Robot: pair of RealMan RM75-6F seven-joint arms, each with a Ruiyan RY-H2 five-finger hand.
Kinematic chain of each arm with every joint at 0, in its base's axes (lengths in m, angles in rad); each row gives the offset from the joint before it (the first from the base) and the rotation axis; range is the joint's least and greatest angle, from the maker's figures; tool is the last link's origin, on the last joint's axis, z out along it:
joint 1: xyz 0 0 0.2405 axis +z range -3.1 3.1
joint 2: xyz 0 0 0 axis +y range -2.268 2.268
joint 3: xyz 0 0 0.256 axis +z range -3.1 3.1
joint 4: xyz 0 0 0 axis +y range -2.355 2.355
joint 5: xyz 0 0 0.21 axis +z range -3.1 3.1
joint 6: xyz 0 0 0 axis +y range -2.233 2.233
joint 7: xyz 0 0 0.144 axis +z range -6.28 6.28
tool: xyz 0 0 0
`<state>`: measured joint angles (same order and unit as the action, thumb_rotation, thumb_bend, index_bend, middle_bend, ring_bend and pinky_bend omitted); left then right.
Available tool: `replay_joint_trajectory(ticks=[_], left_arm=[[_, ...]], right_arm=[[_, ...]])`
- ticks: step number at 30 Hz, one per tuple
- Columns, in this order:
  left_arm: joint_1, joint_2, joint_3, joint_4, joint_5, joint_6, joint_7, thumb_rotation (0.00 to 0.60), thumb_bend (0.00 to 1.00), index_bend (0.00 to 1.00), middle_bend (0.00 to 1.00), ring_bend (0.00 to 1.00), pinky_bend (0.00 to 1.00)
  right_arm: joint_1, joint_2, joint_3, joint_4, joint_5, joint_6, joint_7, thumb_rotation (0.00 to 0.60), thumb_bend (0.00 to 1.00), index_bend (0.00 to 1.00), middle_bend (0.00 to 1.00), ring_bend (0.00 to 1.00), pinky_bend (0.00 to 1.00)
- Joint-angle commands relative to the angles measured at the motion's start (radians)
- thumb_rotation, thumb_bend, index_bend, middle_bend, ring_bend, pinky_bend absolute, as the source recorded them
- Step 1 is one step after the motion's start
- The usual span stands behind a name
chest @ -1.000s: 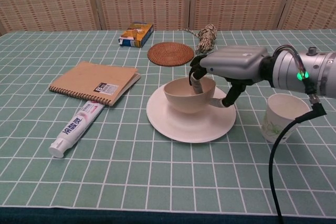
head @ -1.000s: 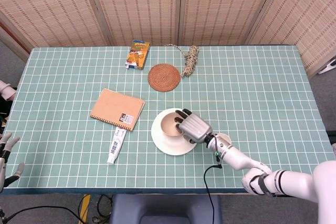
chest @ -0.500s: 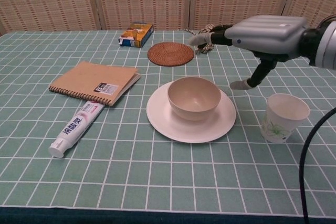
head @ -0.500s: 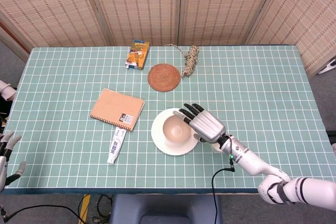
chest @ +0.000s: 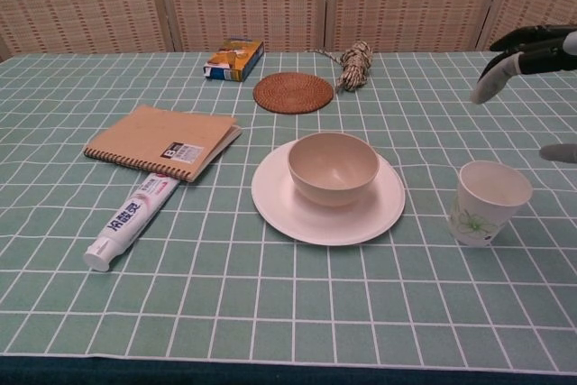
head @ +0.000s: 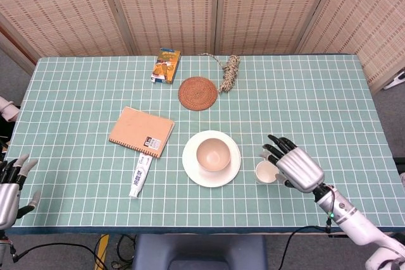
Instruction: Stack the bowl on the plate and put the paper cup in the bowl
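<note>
A beige bowl (head: 212, 153) (chest: 333, 168) stands upright on the white plate (head: 230, 172) (chest: 286, 209) in the middle of the table. Right of the plate stands a white paper cup (head: 265, 171) (chest: 488, 202) with a green print, upright and empty. My right hand (head: 293, 167) (chest: 532, 49) hovers just right of and above the cup, fingers spread, holding nothing. My left hand (head: 10, 190) hangs open off the table's front left edge, seen only in the head view.
A tan notebook (head: 142, 131) and a toothpaste tube (head: 139, 177) lie left of the plate. At the back are a woven coaster (head: 197, 93), a coil of rope (head: 230, 72) and a small orange box (head: 166, 65).
My right hand let go of the bowl, which now rests on the plate. The hand rose and drew back to the right, ending above the paper cup with fingers spread.
</note>
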<state>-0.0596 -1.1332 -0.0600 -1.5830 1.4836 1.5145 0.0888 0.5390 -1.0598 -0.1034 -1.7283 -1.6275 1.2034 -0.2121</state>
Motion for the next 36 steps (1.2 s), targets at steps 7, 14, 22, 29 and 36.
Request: replay_joint_trajectory(ticks=[7,14,22,29,36], left_arm=[[0.000,0.004,0.001,-0.009,0.002,0.006,0.003,0.600,0.34,0.15,0.08,0.10,0.07],[0.008,0.007,0.006,-0.011,0.005,0.017,-0.001,0.600,0.34,0.15,0.08,0.10,0.07],[0.018,0.012,0.008,-0.006,-0.002,0.025,-0.012,0.600,0.34,0.15,0.08,0.10,0.07],[0.017,0.015,0.011,-0.007,0.001,0.022,-0.017,0.600,0.34,0.15,0.08,0.10,0.07],[0.018,0.018,0.012,-0.009,0.000,0.021,-0.018,0.600,0.34,0.15,0.08,0.10,0.07]], right_arm=[[-0.068,-0.052,-0.034,0.098,-0.028,0.013,0.049,0.600,0.27,0.27,0.21,0.05,0.16],[-0.062,-0.140,-0.013,0.187,-0.034,-0.027,0.080,0.600,0.27,0.28,0.21,0.05,0.16],[-0.058,-0.182,0.014,0.234,-0.044,-0.021,0.123,0.600,0.27,0.27,0.20,0.05,0.16],[-0.035,-0.165,0.030,0.207,-0.003,-0.097,0.103,0.600,0.27,0.13,0.16,0.05,0.16],[-0.003,-0.169,0.047,0.183,0.041,-0.181,0.084,0.600,0.27,0.09,0.16,0.06,0.16]])
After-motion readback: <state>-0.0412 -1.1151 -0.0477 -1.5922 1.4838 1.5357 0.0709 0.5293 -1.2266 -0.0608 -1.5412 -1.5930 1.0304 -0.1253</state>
